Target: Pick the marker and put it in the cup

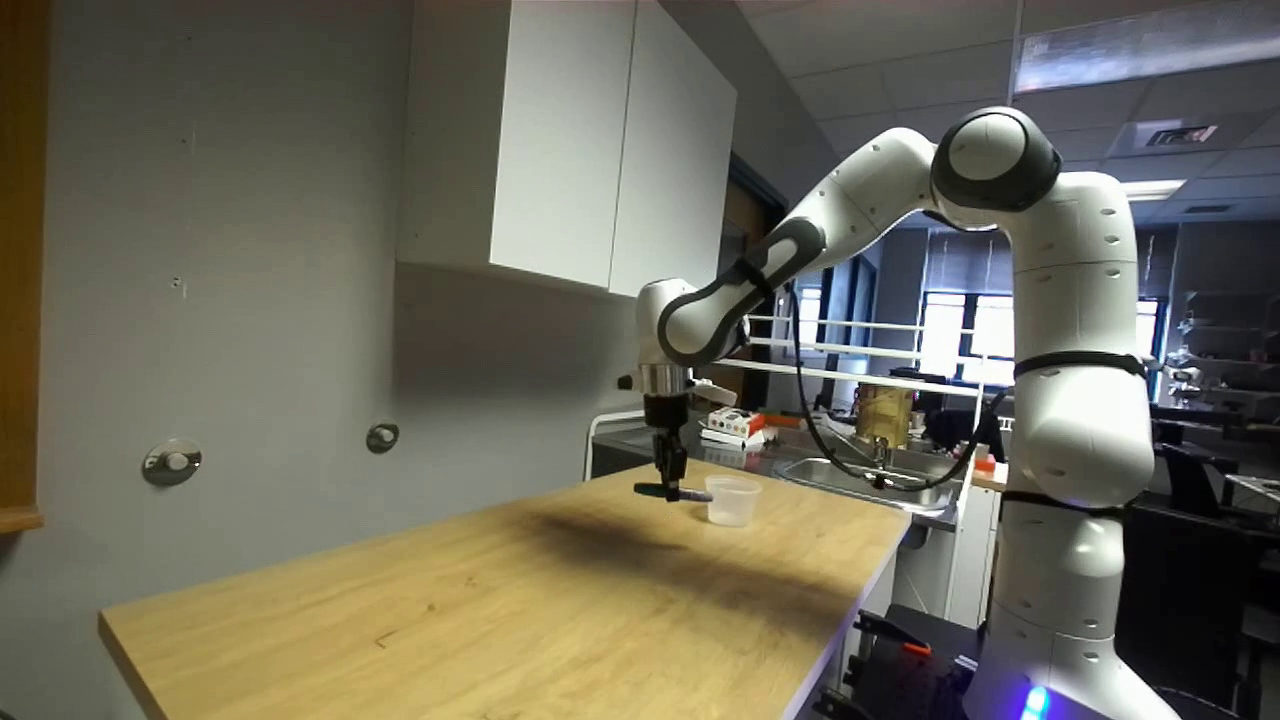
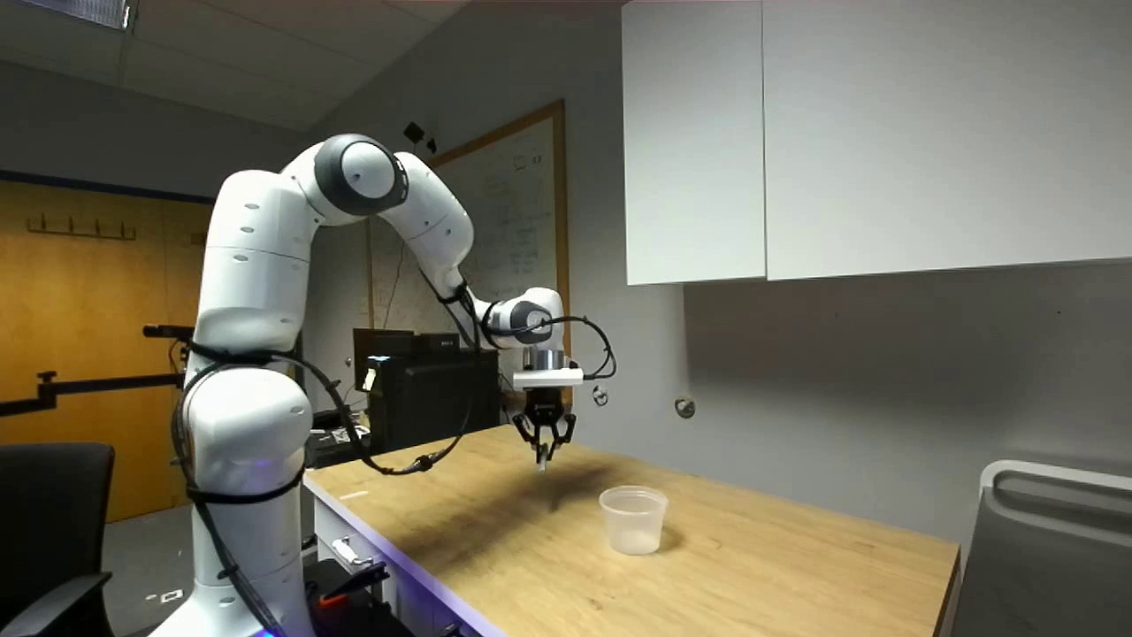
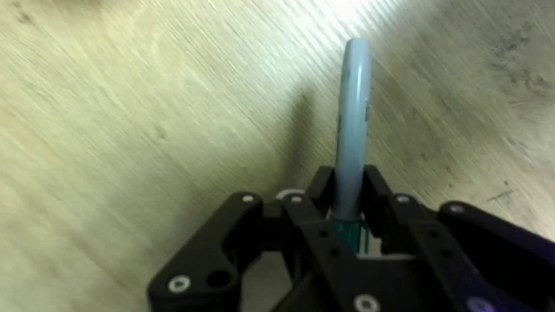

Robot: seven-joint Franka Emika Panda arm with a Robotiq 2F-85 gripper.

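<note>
Gripper [image 3: 348,186] is pinching the marker [image 3: 354,108] pretty snugly, fingertips [image 3: 323,185] pressing on both sides of it right by the green part [image 3: 346,232]. It's holding it roughly level above the wooden tabletop [image 1: 450,625], and in an exterior view the grey end [image 1: 697,495] is pointing right. Clear plastic cup [image 2: 633,524] is standing upright on the tabletop, sitting nearer and further right than the gripper in an exterior view.
</note>
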